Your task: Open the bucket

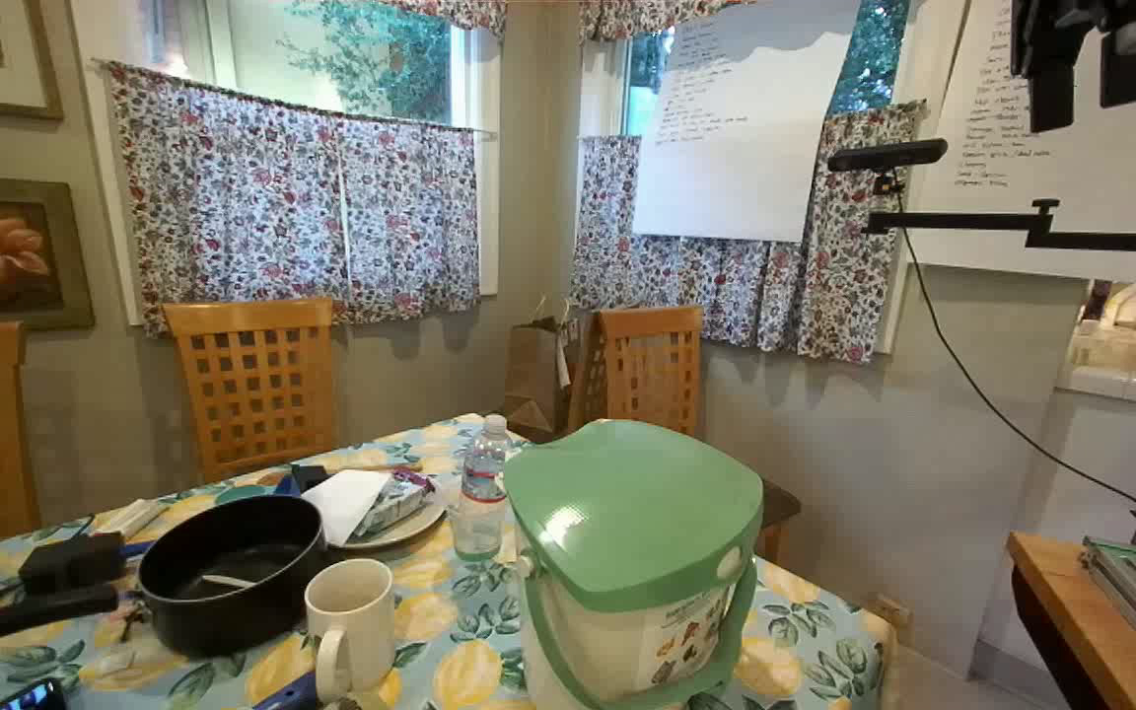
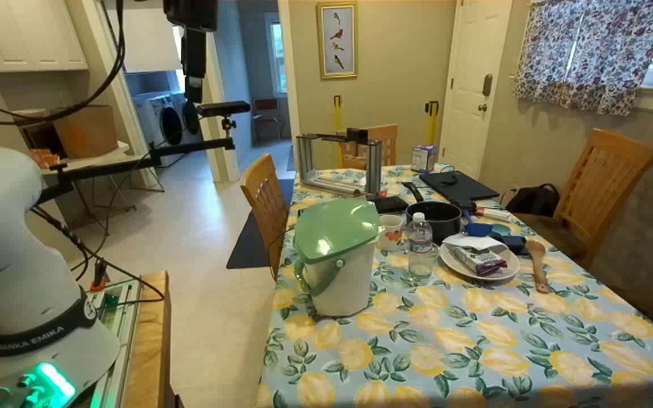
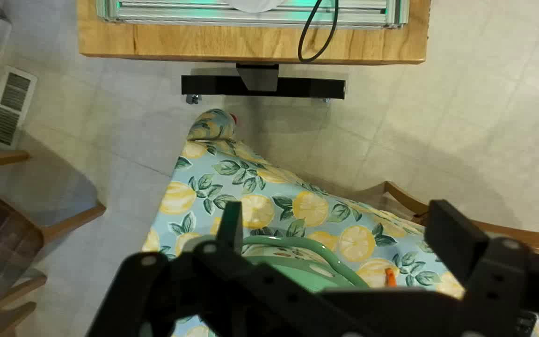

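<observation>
The bucket is a cream-white bin (image 1: pixel 568 631) that stands upright on the table. It also shows in an exterior view (image 2: pixel 346 289). Its rounded green lid (image 1: pixel 637 513) is closed, and the green handle hangs down along its side. In the wrist view only part of the green lid (image 3: pixel 293 271) and handle shows; the gripper's body hides the rest. My gripper (image 3: pixel 342 231) is open and empty, with its fingers wide apart. In an exterior view the gripper (image 1: pixel 1086 89) hangs high above the table level, well apart from the bucket. It also hangs high in an exterior view (image 2: pixel 193 90).
Beside the bucket stand a water bottle (image 1: pixel 484 493), a white mug (image 1: pixel 356 611) and a black pan (image 1: pixel 233 582). A plate with a packet (image 2: pixel 479 263) lies near the bottle. A camera on a black arm (image 2: pixel 223 109) juts out near the gripper. Chairs (image 2: pixel 264 209) surround the table.
</observation>
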Tool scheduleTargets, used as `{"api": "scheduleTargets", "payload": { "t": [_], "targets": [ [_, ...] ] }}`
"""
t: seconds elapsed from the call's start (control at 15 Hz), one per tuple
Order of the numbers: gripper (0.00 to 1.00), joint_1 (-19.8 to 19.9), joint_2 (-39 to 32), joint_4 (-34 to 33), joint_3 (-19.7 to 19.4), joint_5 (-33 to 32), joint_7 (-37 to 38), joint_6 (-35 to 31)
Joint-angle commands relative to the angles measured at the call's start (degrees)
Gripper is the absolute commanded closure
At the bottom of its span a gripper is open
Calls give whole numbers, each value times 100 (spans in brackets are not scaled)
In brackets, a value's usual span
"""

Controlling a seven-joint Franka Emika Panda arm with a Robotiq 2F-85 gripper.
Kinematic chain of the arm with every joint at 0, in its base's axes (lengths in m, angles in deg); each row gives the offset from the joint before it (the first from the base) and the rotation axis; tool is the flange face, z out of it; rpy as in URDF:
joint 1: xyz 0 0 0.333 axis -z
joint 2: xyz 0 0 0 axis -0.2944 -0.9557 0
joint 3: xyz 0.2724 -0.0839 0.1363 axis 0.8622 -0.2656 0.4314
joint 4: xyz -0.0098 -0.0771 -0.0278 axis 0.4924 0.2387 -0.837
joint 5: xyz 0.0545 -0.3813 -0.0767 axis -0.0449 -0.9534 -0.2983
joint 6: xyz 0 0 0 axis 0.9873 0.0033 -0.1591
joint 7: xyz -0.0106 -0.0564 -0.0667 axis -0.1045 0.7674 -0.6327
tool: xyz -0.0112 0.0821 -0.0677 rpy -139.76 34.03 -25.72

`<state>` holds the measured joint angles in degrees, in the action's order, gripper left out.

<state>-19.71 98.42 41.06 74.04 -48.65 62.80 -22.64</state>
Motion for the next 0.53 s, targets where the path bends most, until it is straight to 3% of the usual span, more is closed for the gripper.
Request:
{"api": "scheduleTargets", "payload": {
  "t": [0.0, 0.33, 0.47],
  "targets": [
    [0, -4, -8, -18, -4, -3, 2, 16],
    [0, -4, -8, -18, -4, -3, 2, 16],
    [0, -92, 332, 504, 13, -62, -233, -776]
  ]
}}
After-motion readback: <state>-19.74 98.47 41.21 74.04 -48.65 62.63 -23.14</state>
